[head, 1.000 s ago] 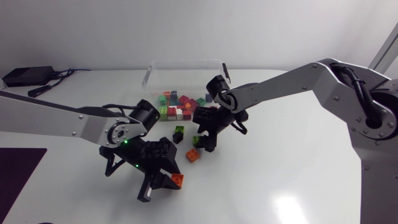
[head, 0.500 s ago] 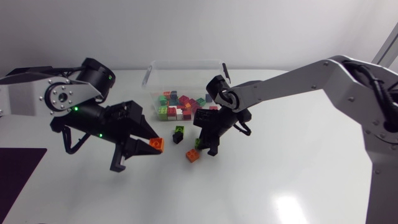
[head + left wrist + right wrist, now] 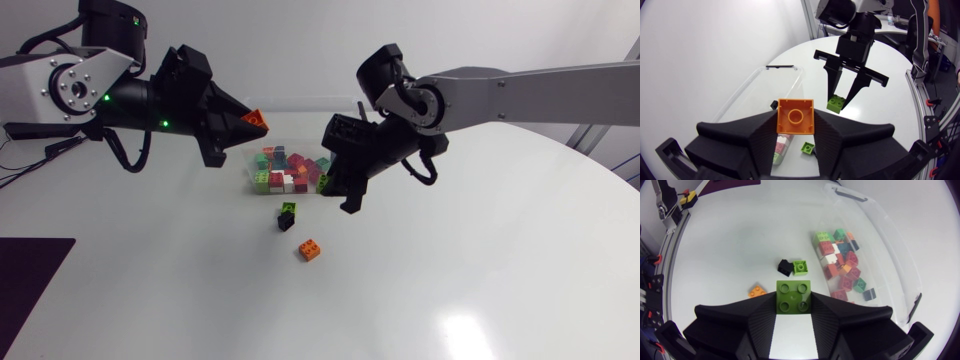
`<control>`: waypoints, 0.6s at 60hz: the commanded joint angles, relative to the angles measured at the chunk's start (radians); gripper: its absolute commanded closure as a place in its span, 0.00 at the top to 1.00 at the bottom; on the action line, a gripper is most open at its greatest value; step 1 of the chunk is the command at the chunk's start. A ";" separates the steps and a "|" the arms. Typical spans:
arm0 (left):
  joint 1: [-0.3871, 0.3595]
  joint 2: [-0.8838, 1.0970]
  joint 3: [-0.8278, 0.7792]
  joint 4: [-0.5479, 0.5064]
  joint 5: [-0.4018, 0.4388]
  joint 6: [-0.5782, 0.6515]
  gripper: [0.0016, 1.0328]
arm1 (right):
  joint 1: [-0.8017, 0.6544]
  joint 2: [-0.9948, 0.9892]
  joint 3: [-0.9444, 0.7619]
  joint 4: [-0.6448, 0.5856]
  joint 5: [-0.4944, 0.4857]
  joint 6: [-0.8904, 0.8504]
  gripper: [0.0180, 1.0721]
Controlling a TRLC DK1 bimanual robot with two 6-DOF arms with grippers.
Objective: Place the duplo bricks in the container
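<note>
The left hand (image 3: 250, 124) grips one orange brick (image 3: 796, 116), raised at the left of the container (image 3: 300, 103). The left wrist view shows the brick's hollow underside facing the wrist. The right hand (image 3: 337, 198) clamps one green brick (image 3: 793, 297) by the container's near right, its four studs toward that wrist. Both bricks are square. Three more lie on the bench (image 3: 450, 280), nearer: a loose green brick (image 3: 288, 209) touching a black brick (image 3: 285, 222), and a loose orange brick (image 3: 310, 249) apart.

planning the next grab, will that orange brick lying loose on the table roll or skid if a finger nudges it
Probably won't roll: the loose orange brick is blocky and sits flat. It may well skid, since the table looks glossy. Likely stiff: the left gripper pinches a second orange brick with no visible deforming.
</note>
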 commanded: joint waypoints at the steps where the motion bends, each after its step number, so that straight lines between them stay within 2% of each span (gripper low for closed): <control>1: 0.010 0.049 0.057 0.023 0.011 -0.069 0.27 | -0.015 -0.025 0.063 0.000 0.019 0.059 0.29; 16: 0.037 0.172 0.164 0.112 -0.037 -0.149 0.28 | -0.044 -0.005 0.195 0.052 0.069 0.173 0.29; 26: 0.039 0.299 0.227 0.249 -0.135 -0.225 0.31 | -0.056 0.027 0.247 0.115 0.106 0.217 0.29; 30: 0.033 0.353 0.272 0.253 -0.155 -0.242 0.35 | -0.059 0.042 0.267 0.129 0.117 0.225 0.29; 34: 0.019 0.405 0.316 0.260 -0.190 -0.244 0.46 | -0.059 0.061 0.288 0.133 0.128 0.239 0.29; 36: 0.013 0.427 0.336 0.263 -0.212 -0.245 0.57 | -0.059 0.070 0.295 0.142 0.131 0.242 0.29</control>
